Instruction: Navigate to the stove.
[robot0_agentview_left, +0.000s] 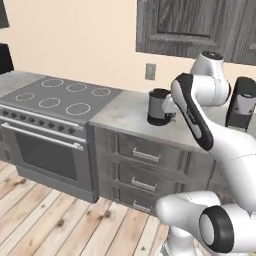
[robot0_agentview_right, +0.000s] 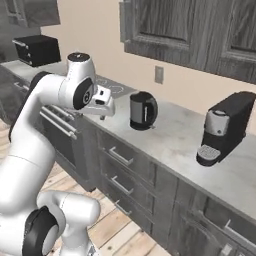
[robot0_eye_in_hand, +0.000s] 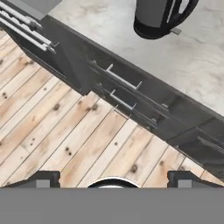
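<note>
Stove: your wide grey range with white ring burners (robot0_agentview_left: 56, 97) sits left of the marble tabletop (robot0_agentview_left: 127, 117)
Fingers: your gripper (robot0_eye_in_hand: 113, 177) hangs wide open over wooden floor (robot0_eye_in_hand: 57, 131)

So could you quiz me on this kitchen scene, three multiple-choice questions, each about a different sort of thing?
1. Where does the kettle stand?
A. on the cooktop
B. on the marble counter right of the stove
C. on the floor

2. How many white ring burners show on the stove in the left base view?
A. two
B. four
C. six

3. What state is the robot's hand in?
A. open, holding nothing
B. shut on the kettle
C. shut on a drawer handle

Answers: 1 B, the kettle sits on the counter beside the stove, near the coffee machine. 2 C, six rings lie in two rows. 3 A, in the hand view the two fingertips stand wide apart with only wooden floor between them.
</note>
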